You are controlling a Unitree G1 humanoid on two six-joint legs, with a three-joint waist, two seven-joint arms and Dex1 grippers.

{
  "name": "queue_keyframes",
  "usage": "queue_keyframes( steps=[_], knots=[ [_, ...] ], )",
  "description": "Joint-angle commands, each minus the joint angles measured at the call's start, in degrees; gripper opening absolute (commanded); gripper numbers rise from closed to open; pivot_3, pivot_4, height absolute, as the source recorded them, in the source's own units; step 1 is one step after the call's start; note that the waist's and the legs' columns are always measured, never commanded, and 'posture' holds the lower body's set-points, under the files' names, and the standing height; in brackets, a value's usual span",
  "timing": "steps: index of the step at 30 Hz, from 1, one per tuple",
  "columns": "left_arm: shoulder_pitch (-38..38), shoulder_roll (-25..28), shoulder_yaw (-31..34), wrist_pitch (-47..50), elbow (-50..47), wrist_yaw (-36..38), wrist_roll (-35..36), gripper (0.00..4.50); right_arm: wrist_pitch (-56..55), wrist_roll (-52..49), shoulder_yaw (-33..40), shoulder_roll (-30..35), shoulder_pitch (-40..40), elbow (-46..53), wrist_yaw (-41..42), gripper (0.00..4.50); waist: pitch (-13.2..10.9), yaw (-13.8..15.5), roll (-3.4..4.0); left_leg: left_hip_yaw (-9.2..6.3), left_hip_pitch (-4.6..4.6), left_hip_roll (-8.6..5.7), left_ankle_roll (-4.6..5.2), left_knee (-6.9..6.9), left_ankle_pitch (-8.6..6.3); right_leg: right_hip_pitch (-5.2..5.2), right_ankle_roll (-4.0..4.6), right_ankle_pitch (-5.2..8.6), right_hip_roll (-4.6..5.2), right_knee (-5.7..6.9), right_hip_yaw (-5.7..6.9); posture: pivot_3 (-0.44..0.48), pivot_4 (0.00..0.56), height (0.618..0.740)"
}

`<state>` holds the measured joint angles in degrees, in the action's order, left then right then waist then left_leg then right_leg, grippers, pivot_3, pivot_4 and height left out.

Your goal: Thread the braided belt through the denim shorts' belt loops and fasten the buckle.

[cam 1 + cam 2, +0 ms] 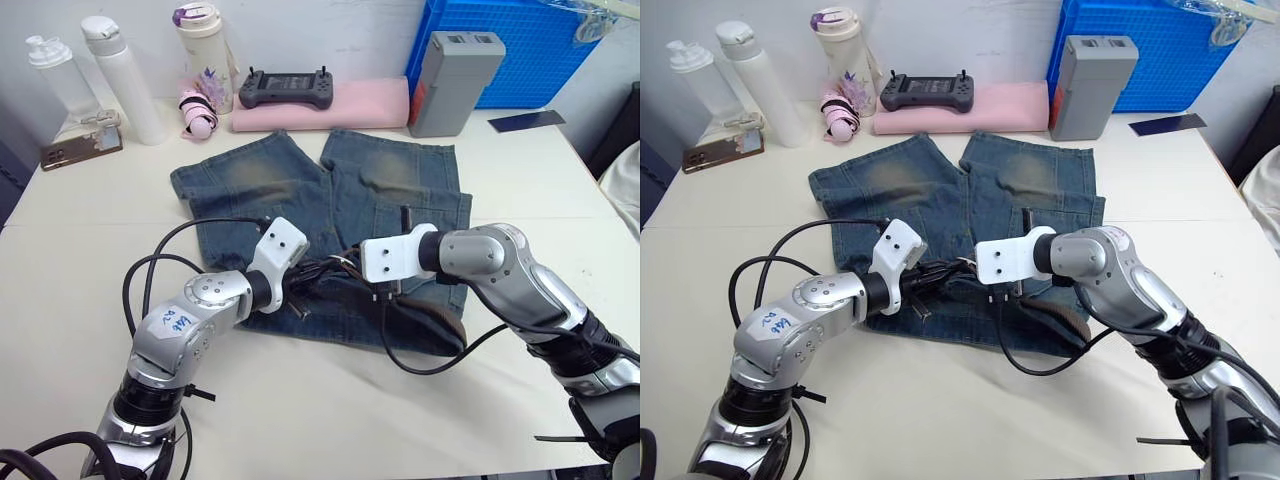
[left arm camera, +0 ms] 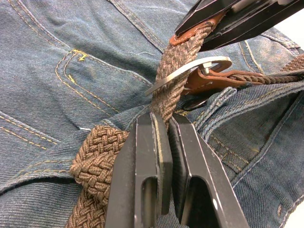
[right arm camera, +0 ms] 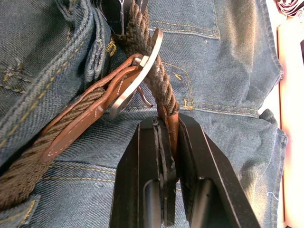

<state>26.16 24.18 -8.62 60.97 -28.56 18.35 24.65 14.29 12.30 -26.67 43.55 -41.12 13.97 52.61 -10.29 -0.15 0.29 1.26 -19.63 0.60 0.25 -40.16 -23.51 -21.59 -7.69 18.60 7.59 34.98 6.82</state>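
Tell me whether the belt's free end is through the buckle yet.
Through: the braided belt passes inside the buckle frame, pinched on either side by the left hand and right hand. Prong engagement: cannot tell.

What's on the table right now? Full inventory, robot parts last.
shorts: 1, faded blue, table centre
belt: 1, brown, at waistband
buckle: 1, silver, belt passing through
bottles: 3, white, far left
phone: 1, brown, far left
controller: 1, dark grey, on pink cloth
pink cloth: 1, far centre
grey box: 1, far right
crate: 1, blue, far right
left gripper: shut on belt
right gripper: shut on belt tip
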Motion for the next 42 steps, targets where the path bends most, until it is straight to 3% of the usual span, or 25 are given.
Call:
queue_keyframes(
  steps=[1, 7, 10, 15, 21, 22, 25, 30, 33, 40, 42],
  knots=[
    [-0.48, 0.04, 0.28, -1.58, -2.11, 1.31, 0.18, 0.0, 0.94, 0.77, 2.68, -0.43, 0.67, 2.49, 0.12, 0.01, 0.0, 0.0, 0.0, 0.0, 0.0, 0.0, 0.0, 0.0, 0.0, 0.0, 0.0, 0.0, 0.0, 0.0, 0.0, 0.0, 0.15, 0.74],
    [-1.53, -0.86, 9.26, -0.92, -1.15, 3.74, 5.8, 2.26, 5.61, 0.54, 5.73, -1.59, 2.79, 5.12, -1.37, 0.0, 0.0, -0.04, 0.0, -0.01, 0.0, 0.02, 0.0, 0.0, 0.0, 0.0, 0.0, 0.0, -0.01, 0.01, 0.01, 0.0, 0.15, 0.74],
    [-0.55, 0.65, 16.06, 1.24, 0.61, 6.87, 11.18, 2.1, 8.54, 0.6, 7.09, -2.43, 4.0, 6.66, -2.48, 0.0, 0.0, -0.09, 0.0, -0.02, -0.01, 0.02, 0.0, -0.04, 0.0, 0.0, 0.0, 0.0, -0.01, 0.03, 0.01, 0.0, 0.15, 0.74],
    [2.67, 4.17, 22.57, 4.36, 5.5, 11.3, 17.76, 0.09, 11.76, 1.14, 8.01, -3.26, 5.84, 8.68, -3.91, 0.0, 0.0, -0.16, 0.0, -0.02, 0.0, 0.02, 0.0, -0.03, 0.0, 0.0, 0.0, 0.0, -0.02, 0.05, 0.02, 0.0, 0.15, 0.74],
    [8.01, 10.53, 21.88, -0.96, 20.14, 19.7, 16.24, 0.09, 15.32, 1.87, 8.58, -4.31, 8.18, 11.65, -5.78, 0.0, 0.0, -0.16, 0.0, -0.01, 0.0, -0.01, 0.0, -0.02, 0.0, -0.02, 0.0, 0.0, -0.04, 0.05, 0.07, 0.0, 0.15, 0.74],
    [8.74, 11.51, 20.55, -3.49, 22.83, 21.34, 14.54, 0.69, 15.81, 1.94, 8.67, -4.41, 8.51, 12.16, -6.03, 0.0, 0.0, -0.16, 0.0, -0.01, 0.01, -0.01, 0.0, -0.02, 0.0, -0.02, 0.0, 0.0, -0.04, 0.06, 0.07, 0.0, 0.15, 0.74],
    [10.94, 13.73, 15.35, -11.87, 30.22, 25.79, 8.37, 1.68, 16.83, 1.92, 9.02, -4.76, 9.13, 13.4, -6.62, 0.0, 0.0, -0.2, 0.0, 0.02, 0.01, -0.03, 0.0, 0.01, 0.0, -0.03, 0.0, 0.0, -0.05, 0.05, 0.09, 0.0, 0.15, 0.74],
    [16.73, 13.95, 7.92, -22.73, 42.91, 32.25, 0.07, 3.99, 18.14, 1.38, 10.58, -4.78, 10.62, 15.8, -7.72, 0.0, 0.0, -0.11, 0.0, 0.38, -0.11, -0.04, -0.02, -0.01, 0.01, -0.07, 0.0, 0.0, -0.06, 0.06, 0.28, 0.0, 0.15, 0.74],
    [15.23, 14.93, 2.63, -29.33, 47.2, 37.33, -5.39, 3.65, 18.84, 0.38, 13.83, -4.59, 11.67, 17.91, -8.61, 0.0, 0.0, -0.22, 0.0, 0.5, -0.17, -0.04, -0.01, 0.02, 0.01, -0.24, 0.0, 0.0, -0.03, 0.08, 0.39, 0.0, 0.15, 0.74],
    [10.12, 15.75, -3.06, -41.2, 50.34, 42.15, -14.02, 0.48, 22.54, -6.17, 25.46, -4.04, 12.29, 21.92, -8.34, 0.0, 0.01, -0.86, 0.0, 0.83, -0.55, 0.05, -0.01, -0.1, 0.01, -1.09, 0.03, 0.01, 0.12, 0.81, 0.8, 0.0, 0.15, 0.74],
    [9.35, 15.53, -3.49, -45.59, 51.9, 41.37, -16.41, 0.48, 22.92, -7.98, 28.84, -3.27, 12.24, 21.67, -8.24, 0.0, 0.01, -0.95, 0.0, 0.84, -0.56, 0.04, -0.01, -0.16, 0.01, -1.06, 0.03, 0.0, 0.14, 0.81, 0.78, 0.0, 0.15, 0.74]
  ],
)
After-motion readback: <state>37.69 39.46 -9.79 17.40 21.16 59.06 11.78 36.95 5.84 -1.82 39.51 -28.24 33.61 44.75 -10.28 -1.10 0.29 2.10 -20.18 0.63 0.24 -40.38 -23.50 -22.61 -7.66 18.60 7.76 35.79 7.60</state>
